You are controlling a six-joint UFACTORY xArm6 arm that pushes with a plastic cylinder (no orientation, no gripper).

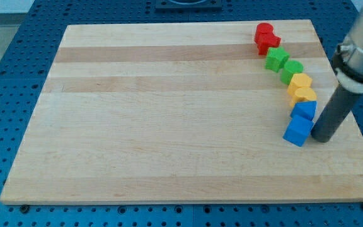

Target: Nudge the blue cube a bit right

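- Resting on the board, my tip [324,138] sits just beside the blue cube [298,131], on its right, at the view's lower right.
- No fingers here: only a bare rod, so nothing is clenched or grasped.
- Above the cube a chain runs toward the view's top: another blue block [305,110], two yellow blocks [302,88], two green blocks [283,64], two red blocks [266,36].
- Judging the step: I am on the wrong side for a rightward nudge; next I should circle to the cube's left, then push gently.
- No containers show; the wooden board [169,120] carries everything.
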